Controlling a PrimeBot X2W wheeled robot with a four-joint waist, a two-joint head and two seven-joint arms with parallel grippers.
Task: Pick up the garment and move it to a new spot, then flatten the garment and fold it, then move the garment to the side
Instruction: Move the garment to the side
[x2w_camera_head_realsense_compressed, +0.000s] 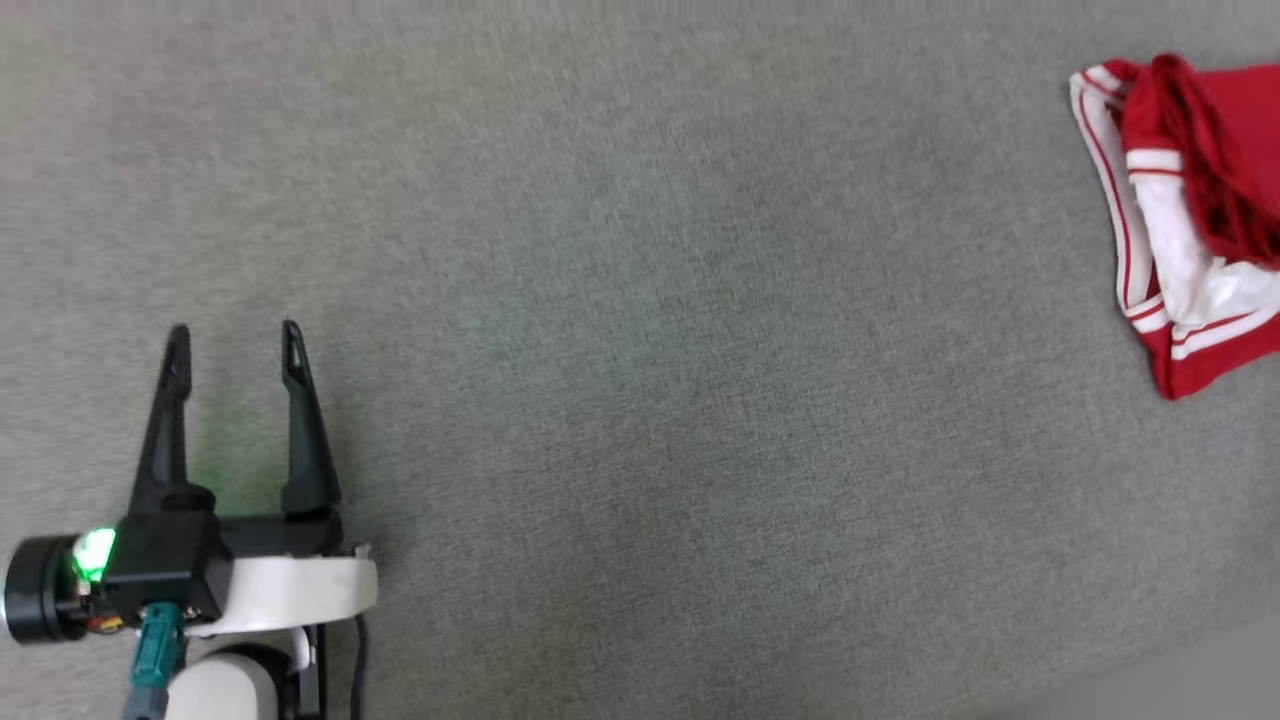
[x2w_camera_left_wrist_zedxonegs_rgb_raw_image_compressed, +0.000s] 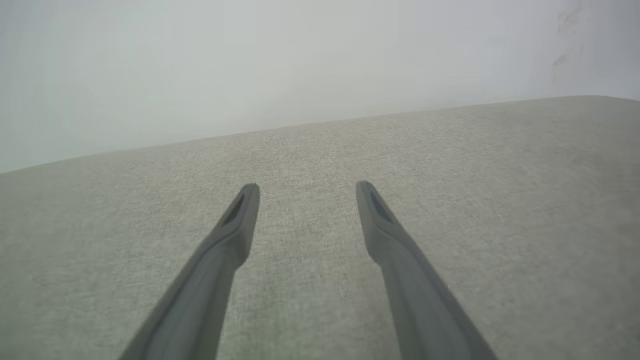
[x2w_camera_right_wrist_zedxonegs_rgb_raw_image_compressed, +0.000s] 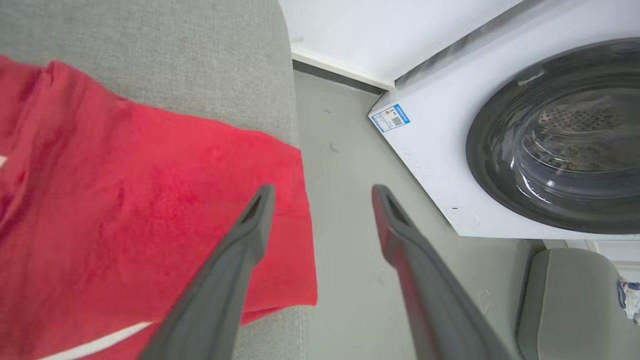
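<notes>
Garment (x2w_camera_head_realsense_compressed: 1200, 200): sits at the far right edge of the head view, cut off by the frame, on the grey fabric surface (x2w_camera_head_realsense_compressed: 640, 350). It's bunched, not flat. Red body, a white sleeve panel, red-and-white striped trim along the hems, and a darker red fold crumpled on top.

In the right wrist view the garment (x2w_camera_right_wrist_zedxonegs_rgb_raw_image_compressed: 125, 200) is a broad, lightly wrinkled red sheet with a white stripe at the bottom. Its corner reaches the surface's edge (looks slightly over it), beside the floor (x2w_camera_right_wrist_zedxonegs_rgb_raw_image_compressed: 345, 150).

Right gripper (x2w_camera_right_wrist_zedxonegs_rgb_raw_image_compressed: 323, 187): fingers spread, nothing between them. One finger is over the red cloth, the other over the floor. Contact with the cloth: can't tell. A white washing machine (x2w_camera_right_wrist_zedxonegs_rgb_raw_image_compressed: 440, 150) stands near.

Left gripper (x2w_camera_head_realsense_compressed: 235, 328): at lower left, well apart from the garment. Left gripper (x2w_camera_left_wrist_zedxonegs_rgb_raw_image_compressed: 306, 185) fingers spread, empty, over bare grey fabric.
</notes>
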